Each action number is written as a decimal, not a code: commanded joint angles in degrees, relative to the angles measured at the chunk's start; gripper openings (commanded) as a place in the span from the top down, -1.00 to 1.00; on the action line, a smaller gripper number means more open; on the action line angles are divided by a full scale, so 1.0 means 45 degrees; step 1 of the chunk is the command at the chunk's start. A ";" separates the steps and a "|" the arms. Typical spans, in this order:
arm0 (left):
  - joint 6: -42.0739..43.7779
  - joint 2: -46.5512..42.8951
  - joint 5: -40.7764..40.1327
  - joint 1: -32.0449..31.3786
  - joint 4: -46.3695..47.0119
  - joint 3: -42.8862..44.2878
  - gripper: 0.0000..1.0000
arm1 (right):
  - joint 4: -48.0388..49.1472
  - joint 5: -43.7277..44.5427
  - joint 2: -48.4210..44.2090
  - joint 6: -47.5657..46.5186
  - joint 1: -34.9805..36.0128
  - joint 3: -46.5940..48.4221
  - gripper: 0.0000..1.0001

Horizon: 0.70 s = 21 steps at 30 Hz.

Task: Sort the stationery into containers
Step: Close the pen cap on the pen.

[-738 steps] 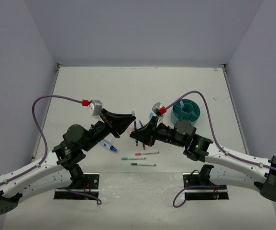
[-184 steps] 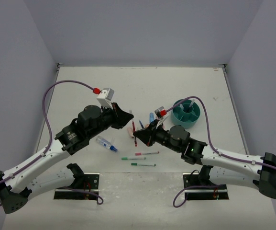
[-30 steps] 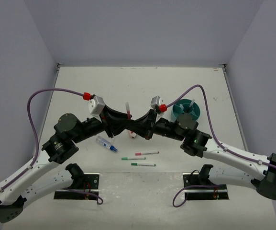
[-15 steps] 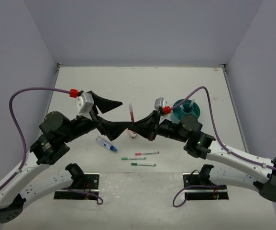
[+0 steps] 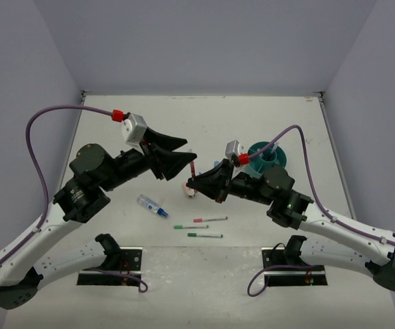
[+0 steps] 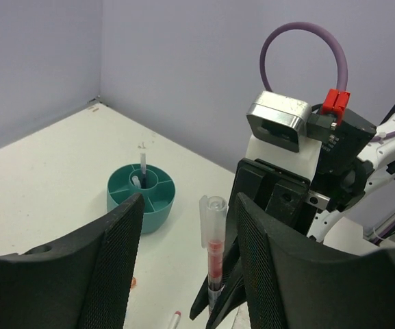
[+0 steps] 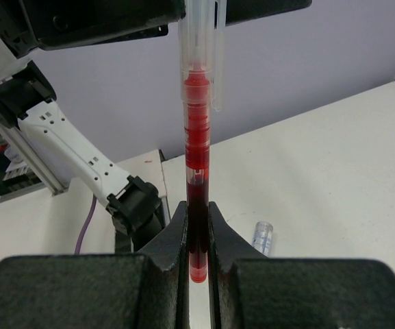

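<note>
One gripped pen (image 7: pixel 196 157), three loose pens (image 5: pixel 191 226), one tube (image 5: pixel 153 205).

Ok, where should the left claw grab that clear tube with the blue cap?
Probably mid-body on the clear tube, from straight above, left claw set across it: it lies flat and diagonal on the table, both long sides free.

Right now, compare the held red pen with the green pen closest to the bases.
The red pen stands upright in the right tool; the green pen lies flat on the table, ungripped. The red pen's barrel is clear, showing red ink; the green pen looks about as thick. Both sit outside the cup.
</note>
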 commanded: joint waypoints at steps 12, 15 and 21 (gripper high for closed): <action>-0.0303 0.0223 0.1310 -0.0005 0.1425 -0.0371 0.29 | -0.0369 -0.0136 -0.0212 -0.0117 -0.0038 0.0308 1.00; -0.0359 0.0297 0.1384 -0.0024 0.1480 -0.0479 0.68 | -0.0462 -0.0136 -0.0213 -0.0117 -0.0021 0.0420 1.00; -0.0457 0.0462 0.1540 -0.0014 0.1519 -0.0663 0.93 | -0.0413 -0.0089 -0.0319 -0.0117 -0.0021 0.0517 1.00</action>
